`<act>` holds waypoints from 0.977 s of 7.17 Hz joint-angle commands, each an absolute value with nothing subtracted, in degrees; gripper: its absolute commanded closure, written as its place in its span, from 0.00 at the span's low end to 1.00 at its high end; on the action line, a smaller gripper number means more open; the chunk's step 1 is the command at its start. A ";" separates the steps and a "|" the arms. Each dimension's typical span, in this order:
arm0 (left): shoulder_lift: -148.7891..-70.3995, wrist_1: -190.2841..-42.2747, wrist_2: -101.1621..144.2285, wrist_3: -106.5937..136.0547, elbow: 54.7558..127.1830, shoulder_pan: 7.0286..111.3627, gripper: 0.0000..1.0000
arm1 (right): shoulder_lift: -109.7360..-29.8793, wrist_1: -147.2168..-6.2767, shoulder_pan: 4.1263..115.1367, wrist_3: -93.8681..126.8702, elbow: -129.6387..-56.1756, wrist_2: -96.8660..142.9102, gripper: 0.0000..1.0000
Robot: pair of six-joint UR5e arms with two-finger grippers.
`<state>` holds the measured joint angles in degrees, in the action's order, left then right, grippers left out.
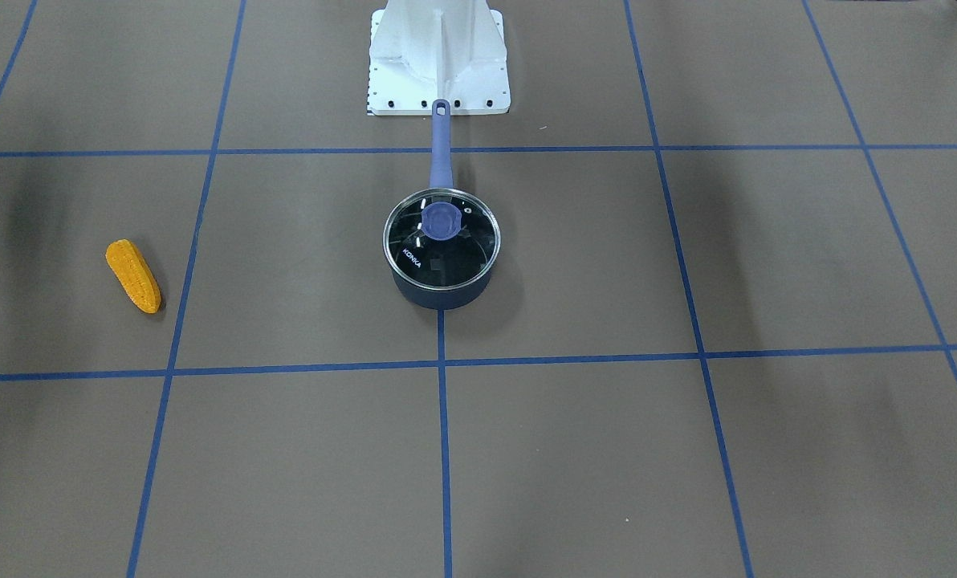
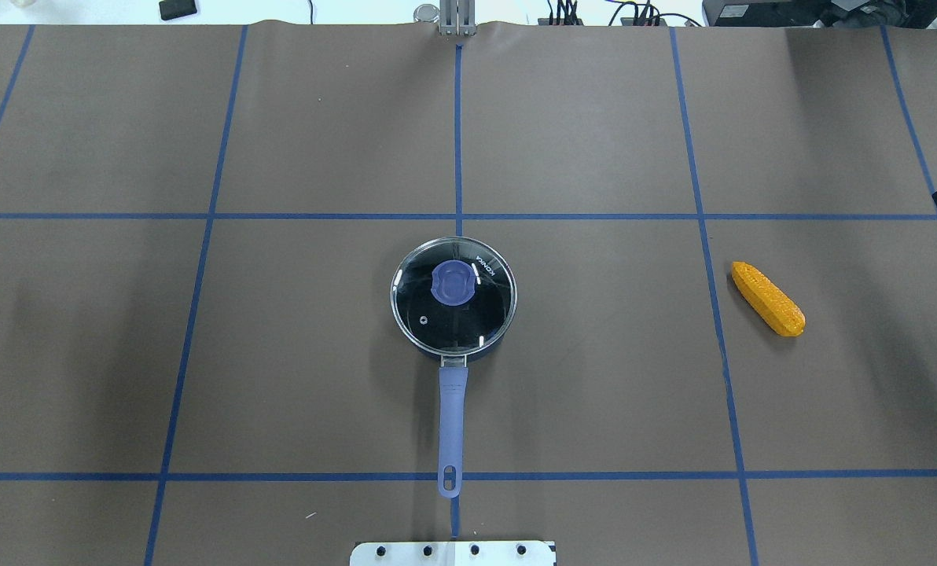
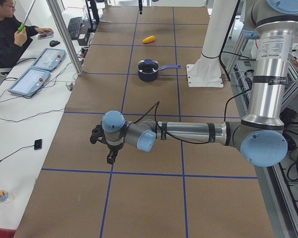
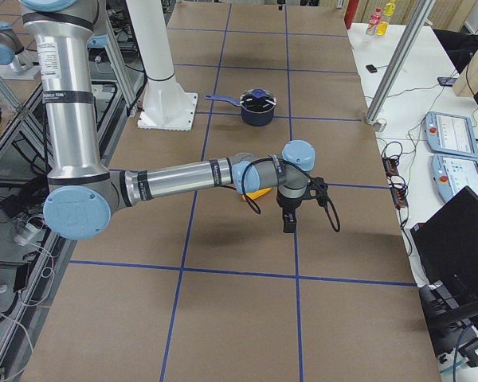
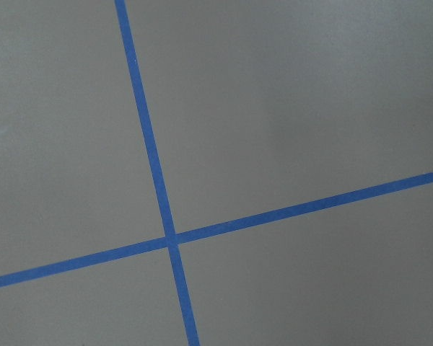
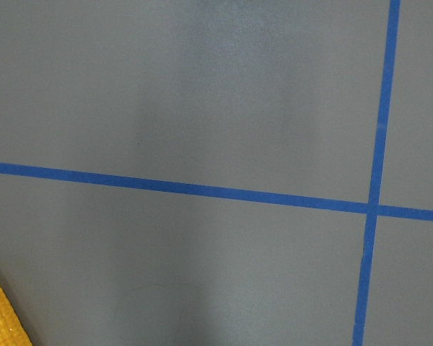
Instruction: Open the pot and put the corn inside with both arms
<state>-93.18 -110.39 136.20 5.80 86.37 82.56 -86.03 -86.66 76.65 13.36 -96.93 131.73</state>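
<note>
The pot stands at the table's middle with its glass lid on it and its lavender handle pointing at the robot's base; it also shows in the front view. The corn lies flat on the robot's right side, well apart from the pot, and also shows in the front view. My right gripper hangs over the table just beyond the corn; I cannot tell if it is open. My left gripper hangs over the table far to the pot's left; I cannot tell if it is open.
The white base plate stands behind the pot's handle. Blue tape lines mark a grid on the brown table. An operator sits at a side table with control tablets. An aluminium post stands on the table's far side.
</note>
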 commanded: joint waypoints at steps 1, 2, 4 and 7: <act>-93.16 -110.30 136.32 5.89 86.48 82.53 0.01 | -85.96 -86.66 76.64 13.36 -97.20 131.92 0.00; -93.25 -110.22 136.32 5.89 86.57 82.53 0.01 | -85.17 -86.66 76.64 13.45 -97.12 132.45 0.00; -95.61 -110.04 136.23 12.78 88.14 79.48 0.01 | -84.11 -85.18 75.68 12.48 -98.34 132.10 0.00; -100.26 -108.73 136.32 29.84 95.62 69.12 0.00 | -83.66 -76.04 71.12 13.17 -98.70 131.74 0.00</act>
